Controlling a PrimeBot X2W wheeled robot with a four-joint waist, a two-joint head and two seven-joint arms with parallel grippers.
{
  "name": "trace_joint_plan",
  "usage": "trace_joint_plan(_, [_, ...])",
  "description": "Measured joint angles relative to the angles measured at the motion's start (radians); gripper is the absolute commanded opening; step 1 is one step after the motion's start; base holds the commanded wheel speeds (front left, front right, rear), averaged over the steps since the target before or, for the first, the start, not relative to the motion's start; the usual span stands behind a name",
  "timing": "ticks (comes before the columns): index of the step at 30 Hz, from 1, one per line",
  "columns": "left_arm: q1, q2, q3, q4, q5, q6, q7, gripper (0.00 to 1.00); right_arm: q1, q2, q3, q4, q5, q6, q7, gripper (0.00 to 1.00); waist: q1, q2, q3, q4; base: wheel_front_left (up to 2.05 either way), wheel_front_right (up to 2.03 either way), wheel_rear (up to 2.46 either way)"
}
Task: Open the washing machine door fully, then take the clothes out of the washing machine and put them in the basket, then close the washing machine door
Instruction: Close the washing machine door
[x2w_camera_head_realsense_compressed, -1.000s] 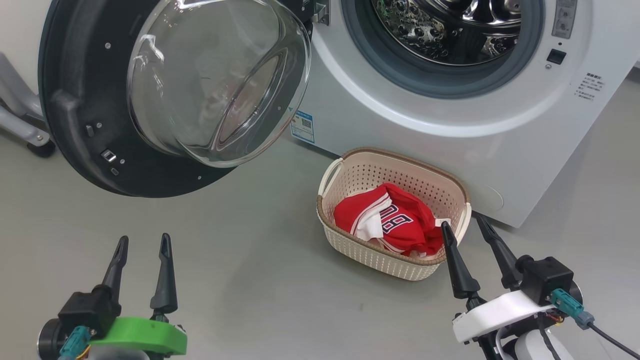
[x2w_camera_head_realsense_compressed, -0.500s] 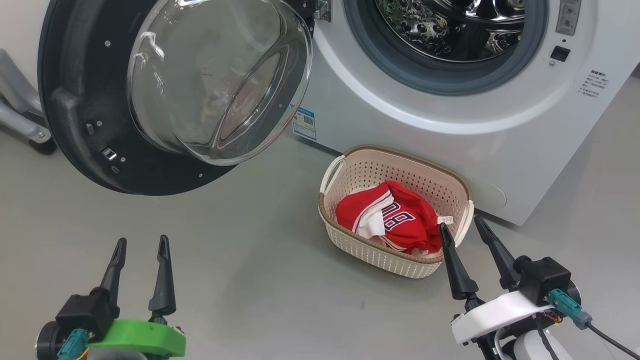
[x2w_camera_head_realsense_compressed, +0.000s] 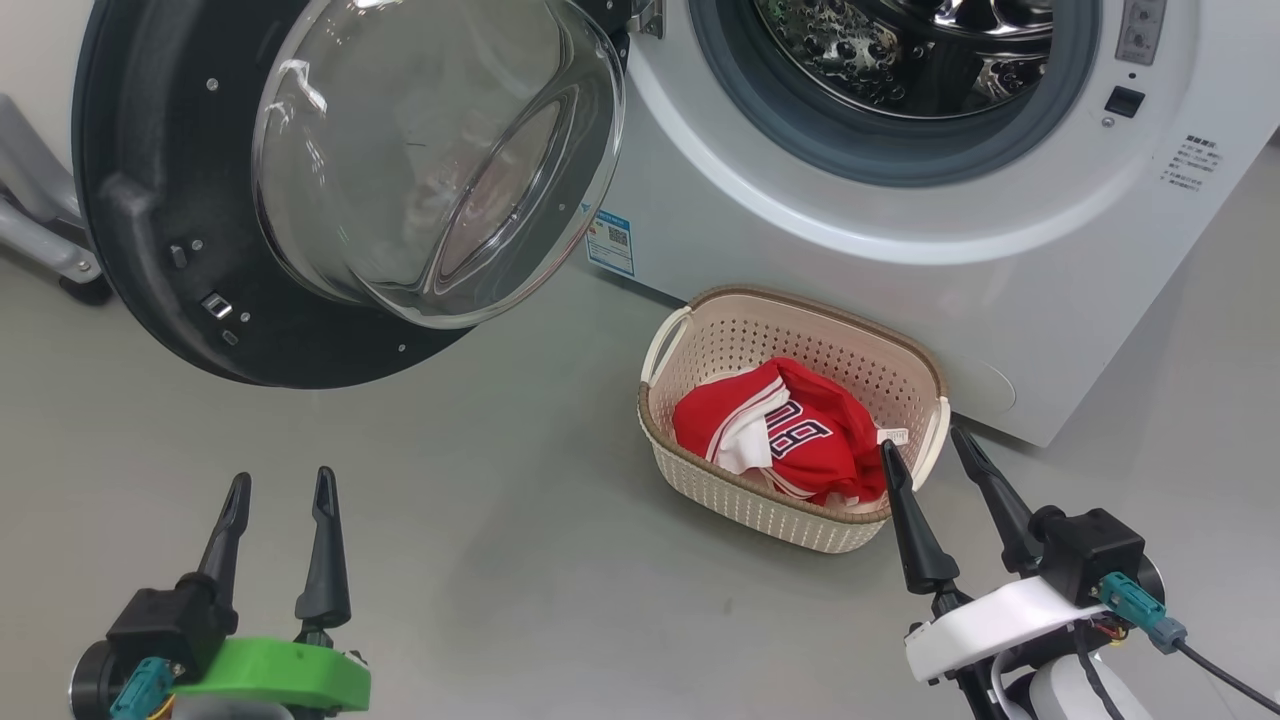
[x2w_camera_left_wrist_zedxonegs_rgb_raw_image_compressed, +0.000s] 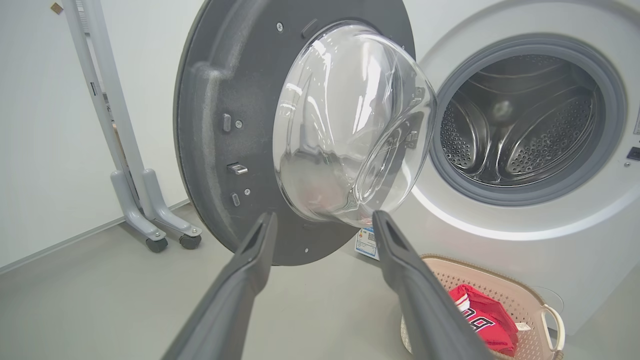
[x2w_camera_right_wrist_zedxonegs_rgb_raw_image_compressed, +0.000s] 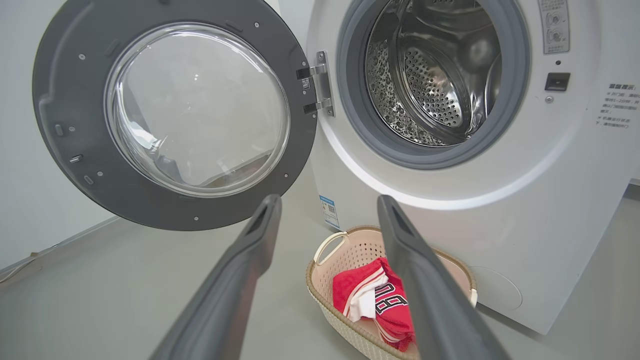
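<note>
The washing machine (x2w_camera_head_realsense_compressed: 900, 250) stands with its door (x2w_camera_head_realsense_compressed: 330, 180) swung wide to the left, the matte inner side and glass bowl facing me. Its steel drum (x2w_camera_right_wrist_zedxonegs_rgb_raw_image_compressed: 430, 85) looks bare inside. The red clothes (x2w_camera_head_realsense_compressed: 790, 430) with white numerals lie in the cream basket (x2w_camera_head_realsense_compressed: 720, 340) on the floor in front of the machine. My left gripper (x2w_camera_head_realsense_compressed: 280, 485) is open low on the left, below the door, holding nothing. My right gripper (x2w_camera_head_realsense_compressed: 925, 442) is open at the basket's right end, its fingers empty.
A grey wheeled stand (x2w_camera_left_wrist_zedxonegs_rgb_raw_image_compressed: 150, 210) sits by the wall left of the door. Bare grey floor (x2w_camera_head_realsense_compressed: 500, 520) stretches between my grippers and left of the basket.
The head view has shifted slightly, so the machine and basket sit a little higher in the picture. Both grippers stay open and almost still.
</note>
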Motion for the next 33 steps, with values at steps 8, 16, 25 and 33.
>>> trace_joint_plan(8, [0.000,0.000,-0.003,0.000,0.000,0.000,0.000,0.09,0.000,0.000,-0.005,0.000,0.000,0.000,0.000,1.00,0.0000,0.0000,0.003,0.000,0.00,0.00,0.00])
trace_joint_plan(16, [0.000,-0.001,0.014,-0.030,0.000,0.000,0.000,0.00,0.000,-0.004,-0.007,-0.002,0.000,0.000,0.000,1.00,0.0000,0.0000,0.016,-0.001,0.00,0.00,0.00])
trace_joint_plan(25, [-0.026,0.029,0.130,-0.174,0.002,0.000,0.000,0.00,-0.012,-0.020,0.006,-0.009,-0.002,0.000,0.000,1.00,0.0000,0.0000,0.054,-0.025,0.00,0.00,0.00])
trace_joint_plan(33, [-0.106,0.129,0.289,-0.246,-0.049,-0.001,-0.006,0.00,-0.032,-0.044,0.005,-0.026,-0.014,0.000,0.004,1.00,0.0000,0.0000,0.105,-0.053,0.00,0.00,0.00])
